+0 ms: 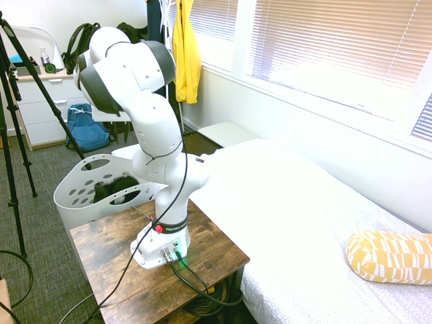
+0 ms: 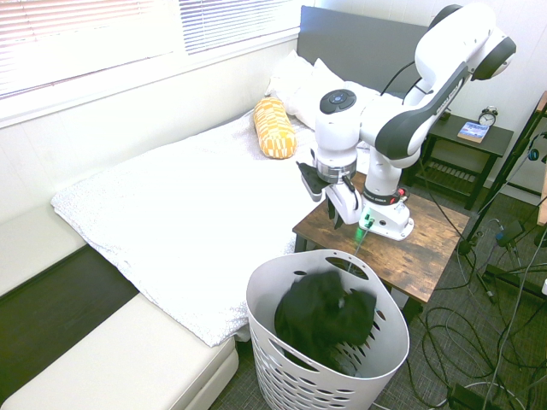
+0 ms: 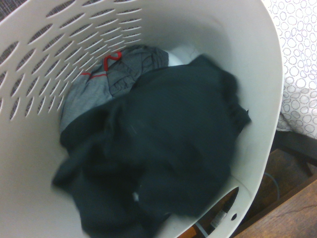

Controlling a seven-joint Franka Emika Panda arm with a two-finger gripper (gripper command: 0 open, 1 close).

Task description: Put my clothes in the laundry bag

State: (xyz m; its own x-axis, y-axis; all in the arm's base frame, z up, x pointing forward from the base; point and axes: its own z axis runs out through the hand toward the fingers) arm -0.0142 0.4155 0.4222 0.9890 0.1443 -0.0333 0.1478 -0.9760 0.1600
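My gripper (image 2: pixel 336 198) hangs above the laundry basket (image 2: pixel 389 329), over the rim nearest the wooden table (image 2: pixel 427 248). It holds nothing. The fingers appear parted, though the second exterior view is too small and angled for me to be sure of the gap, so I cannot state the opening with confidence.

The black garment (image 2: pixel 320 316) lies inside the basket, bunched in a loose heap. In the wrist view the garment (image 3: pixel 158 163) covers most of the basket floor and rests on top of a grey item with red trim (image 3: pixel 111 74), which sits against the perforated wall. The heap is soft-edged there, so it may not be fully settled. One fold rides up toward the basket rim on the table side; no part hangs outside it.

In the first exterior view the basket (image 1: pixel 74 192) stands on the carpet beside the table, with the garment (image 1: pixel 115 189) dark through its oval holes.

I judge the task essentially complete: the garment is contained, so no further grasp is needed. The bed (image 2: pixel 171 213) beside the basket carries no other dark clothing.
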